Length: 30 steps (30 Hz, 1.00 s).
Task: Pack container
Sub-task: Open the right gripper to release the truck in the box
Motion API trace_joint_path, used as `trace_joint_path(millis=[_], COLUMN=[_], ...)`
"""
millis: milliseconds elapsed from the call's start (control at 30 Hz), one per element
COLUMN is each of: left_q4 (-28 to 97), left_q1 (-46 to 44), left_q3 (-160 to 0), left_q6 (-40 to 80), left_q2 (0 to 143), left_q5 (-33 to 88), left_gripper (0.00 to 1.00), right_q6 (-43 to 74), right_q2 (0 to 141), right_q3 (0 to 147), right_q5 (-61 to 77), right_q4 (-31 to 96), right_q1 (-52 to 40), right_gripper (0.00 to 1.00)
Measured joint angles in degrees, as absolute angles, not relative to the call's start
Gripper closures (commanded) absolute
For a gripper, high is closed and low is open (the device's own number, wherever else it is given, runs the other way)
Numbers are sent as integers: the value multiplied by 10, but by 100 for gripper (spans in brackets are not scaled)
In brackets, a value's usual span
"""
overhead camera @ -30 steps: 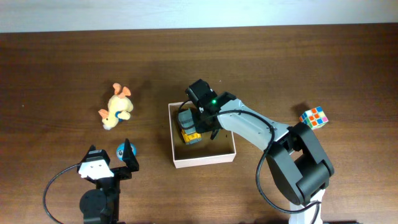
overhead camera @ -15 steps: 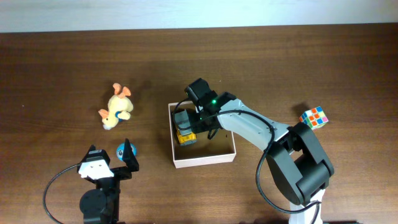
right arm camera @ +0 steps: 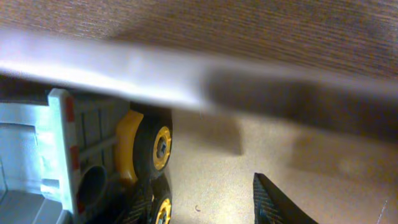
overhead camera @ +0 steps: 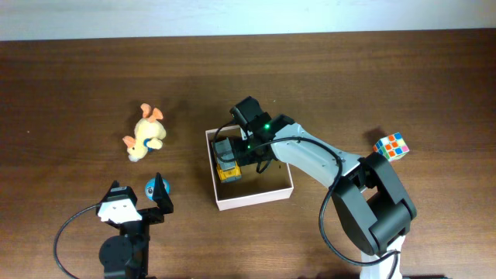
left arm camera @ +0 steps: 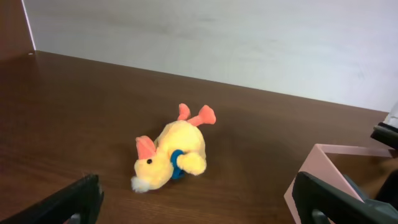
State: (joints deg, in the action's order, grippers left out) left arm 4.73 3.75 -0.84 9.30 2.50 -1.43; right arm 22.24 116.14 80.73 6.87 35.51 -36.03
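Right pincer [right arm camera: 205,202] spread, one container [overhead camera: 256,200], one truck [overhead camera: 225,155]

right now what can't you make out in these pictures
- Right gripper: overhead, its own wrist covers the fingers; whether it holds the toy truck is unclear.
- Toy truck: right wrist view, cut off by the left edge, container wall blurred across the top.
- Blue ball: overhead, partly behind the left gripper.

Toy truck [overhead camera: 225,159] inside container [overhead camera: 256,200] at its left wall, plush duck [overhead camera: 144,133] left of it, puzzle cube [overhead camera: 391,146] well right
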Motion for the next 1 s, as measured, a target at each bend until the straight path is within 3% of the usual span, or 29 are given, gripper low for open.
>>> trace_joint_path(millis=[1000], left_q4=[47], left_q1=[37], left_q3=[-8], left_q6=[93], left_q2=[25], left_q5=[-14], left_gripper=[1], right_q6=[222], right_q2=[1161], right_q3=[807], right_q5=[-67], right_q4=[381], right_q1=[-340], right_gripper=[52])
